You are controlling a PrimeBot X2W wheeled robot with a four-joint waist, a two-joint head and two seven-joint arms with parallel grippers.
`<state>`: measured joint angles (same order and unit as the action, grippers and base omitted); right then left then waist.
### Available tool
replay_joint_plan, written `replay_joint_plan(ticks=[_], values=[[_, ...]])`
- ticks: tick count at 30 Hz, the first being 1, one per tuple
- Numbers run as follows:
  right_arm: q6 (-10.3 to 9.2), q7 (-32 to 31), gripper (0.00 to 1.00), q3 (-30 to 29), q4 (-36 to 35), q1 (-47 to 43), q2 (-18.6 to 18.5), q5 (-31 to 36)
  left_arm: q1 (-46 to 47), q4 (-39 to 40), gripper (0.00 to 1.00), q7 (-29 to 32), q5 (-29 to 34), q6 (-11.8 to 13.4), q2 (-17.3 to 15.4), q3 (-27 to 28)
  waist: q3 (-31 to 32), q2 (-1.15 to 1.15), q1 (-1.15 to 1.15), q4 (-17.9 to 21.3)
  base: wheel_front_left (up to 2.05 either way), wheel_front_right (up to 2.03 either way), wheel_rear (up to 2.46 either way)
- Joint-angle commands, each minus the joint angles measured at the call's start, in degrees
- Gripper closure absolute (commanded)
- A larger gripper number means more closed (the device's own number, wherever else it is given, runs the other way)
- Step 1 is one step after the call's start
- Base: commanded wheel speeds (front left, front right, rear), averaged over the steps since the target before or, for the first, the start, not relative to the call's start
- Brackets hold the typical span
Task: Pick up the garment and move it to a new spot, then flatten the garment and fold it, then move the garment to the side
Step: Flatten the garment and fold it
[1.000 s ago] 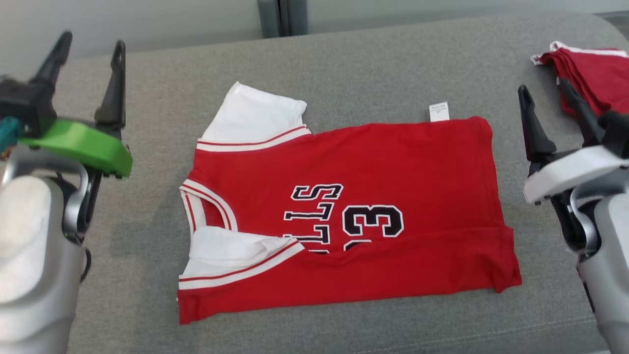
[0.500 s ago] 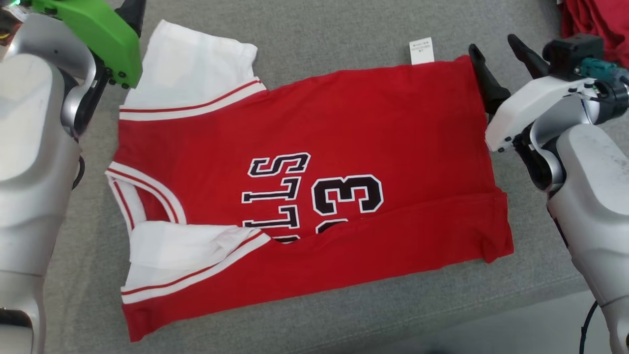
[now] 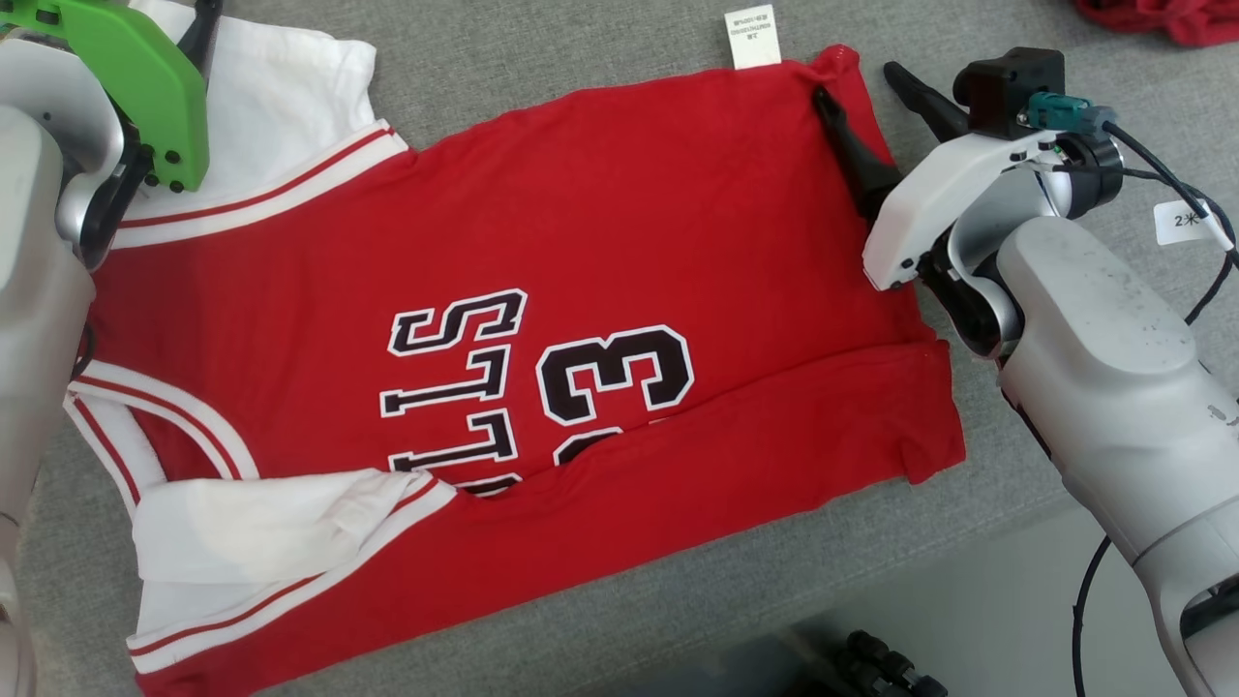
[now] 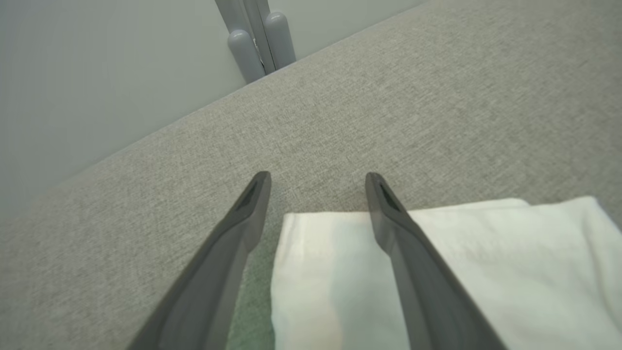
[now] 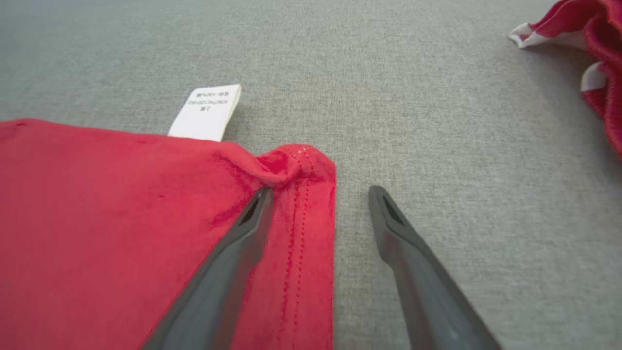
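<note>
1. The garment (image 3: 619,223), a red jersey with white sleeves and black lettering, lies spread on the grey cushion (image 3: 581,48). Its neck is toward the robot's left and its hem toward the right. The near long edge is folded up over the lower part of the print.
2. A second red garment (image 5: 600,63) lies bunched at the cushion's far right, well apart from the jersey. A white label (image 5: 206,112) sticks out from the jersey's far edge, near the hem corner.
3. Past the cushion's near edge, the head view shows pale floor (image 3: 968,620) and a dark thing (image 3: 881,668) too cut off to tell.
4. The right gripper (image 5: 320,190) stands wide and holds nothing. One finger lies on the red cloth at the far hem corner, where the fabric puckers ahead of its tip. The other is over bare cushion just beside the hem.
5. The left gripper (image 4: 317,177) is also spread wide and empty, straddling a corner of the far white sleeve (image 4: 486,272). One finger is over the sleeve and the other over the cushion beside it. Whether either touches, I cannot tell.
6. In the head view, the picture's top edge mostly cuts off that gripper's fingers. The left wrist view shows them plainly, with a pale wall (image 4: 73,73) and grey posts (image 4: 257,39) behind the cushion.
7. The right wrist view shows the hem stitching and the pucker close up.
</note>
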<state>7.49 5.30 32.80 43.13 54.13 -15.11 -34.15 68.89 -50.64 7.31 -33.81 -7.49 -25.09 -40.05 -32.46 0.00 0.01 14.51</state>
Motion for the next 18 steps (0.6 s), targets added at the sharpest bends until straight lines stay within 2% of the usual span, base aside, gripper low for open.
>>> replay_joint_plan(ticks=[1,6,18], values=[[0.00,0.6,0.00,0.9,0.8,0.9,0.0,-0.8,1.5,-0.9,0.00,-0.5,-0.3,0.0,-1.0,-0.4,-0.5,0.00,-0.01,0.6,0.00,0.00,0.00],[0.00,2.4,0.00,4.5,3.0,2.6,-0.3,-3.8,1.7,-3.9,0.00,0.3,-2.5,0.0,-0.4,-3.3,0.2,0.00,-0.01,-0.1,0.00,0.00,0.00],[0.00,3.9,0.00,10.0,5.7,4.6,-1.1,-8.7,2.0,-4.3,0.00,2.0,-9.2,0.0,0.5,-6.0,0.7,0.00,-0.01,-1.4,0.00,0.00,0.00]])
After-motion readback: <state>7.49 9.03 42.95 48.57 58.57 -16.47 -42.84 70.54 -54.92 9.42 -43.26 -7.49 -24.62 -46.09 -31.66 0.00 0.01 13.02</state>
